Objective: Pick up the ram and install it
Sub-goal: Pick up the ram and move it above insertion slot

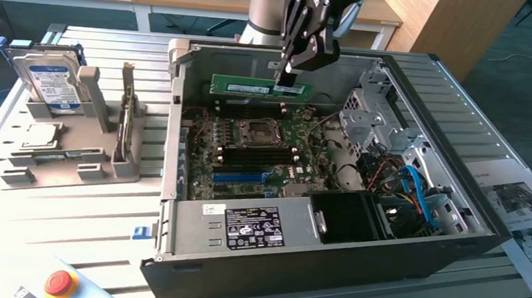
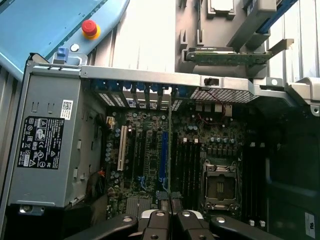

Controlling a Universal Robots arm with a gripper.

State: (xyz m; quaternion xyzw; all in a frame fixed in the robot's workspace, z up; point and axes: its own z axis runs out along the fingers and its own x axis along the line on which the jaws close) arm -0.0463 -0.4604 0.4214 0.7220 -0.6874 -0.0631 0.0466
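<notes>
The tool [image 1: 287,75] was closed on the ram [image 1: 247,87], pinching the green stick by its upper edge near one end. It held the stick level, long edge down, above the motherboard [image 1: 290,133] at the far side of the open computer case [image 1: 483,224]. A pale sticker ran along the stick's face, but its print was too small to read.

Below, the open processor socket [image 1: 256,132] sat between dark memory slots. In the wrist view the stick showed edge-on as a thin line running out from the closed fingers [image 2: 157,220], just beside a long blue slot [image 2: 163,152] and near a white one [image 2: 122,147]. The blue slot stood out clearly from the exterior camera too.

The grey power supply [image 1: 243,224] filled the case's near end. It carried a black label [image 2: 42,142] crowded with white symbols and text that could not be made out, and a small white barcode sticker [image 2: 67,107].

Outside the case, toward the exterior view's left, a grey holder [image 1: 107,170] on the slatted counter [image 1: 59,212] carried three things. There was a hard drive [image 1: 53,84] standing upright with a blue-and-white label, a green expansion card standing on edge, and a square silver processor chip [image 1: 43,135]. A red stop button [image 1: 60,282] on a yellow base lay near the counter's front edge. Printed sheets [image 1: 522,199] lay toward the exterior view's right, their text unreadable.
</notes>
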